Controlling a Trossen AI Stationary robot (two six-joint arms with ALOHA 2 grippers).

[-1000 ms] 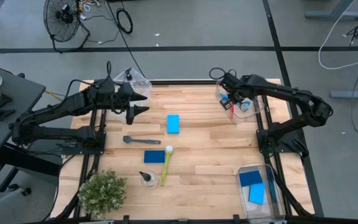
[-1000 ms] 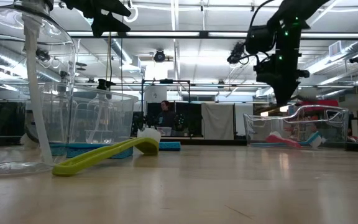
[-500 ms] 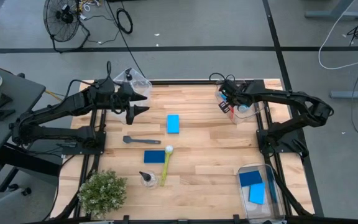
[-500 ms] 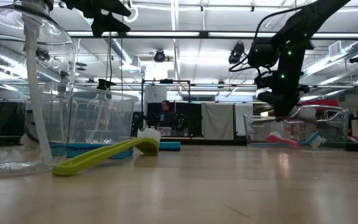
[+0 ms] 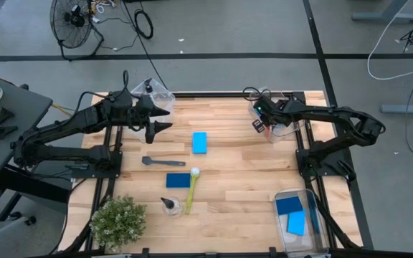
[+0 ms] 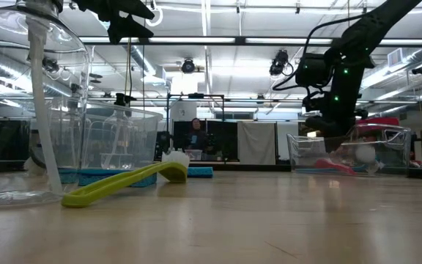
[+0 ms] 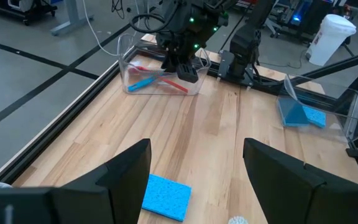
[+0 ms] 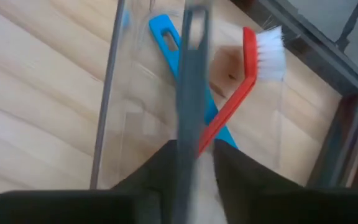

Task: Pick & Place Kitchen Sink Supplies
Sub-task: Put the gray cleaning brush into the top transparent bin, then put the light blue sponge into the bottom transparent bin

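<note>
Grey brush (image 8: 191,87), slim and straight-handled, stands between the right gripper (image 8: 194,163) fingers over the clear bin (image 5: 292,127) at the table's far right corner; whether they still pinch it, I cannot tell. Inside the bin, a red brush (image 8: 244,81) with white bristles crosses a blue brush (image 8: 169,34). The left gripper (image 5: 156,126) hangs with fingers spread above bare wooden planks, a flat blue sponge (image 5: 200,142) nearby.

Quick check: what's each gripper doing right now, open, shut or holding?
Left gripper: open, empty, above the table.
Right gripper: over the bin, grey brush between its fingers.
</note>
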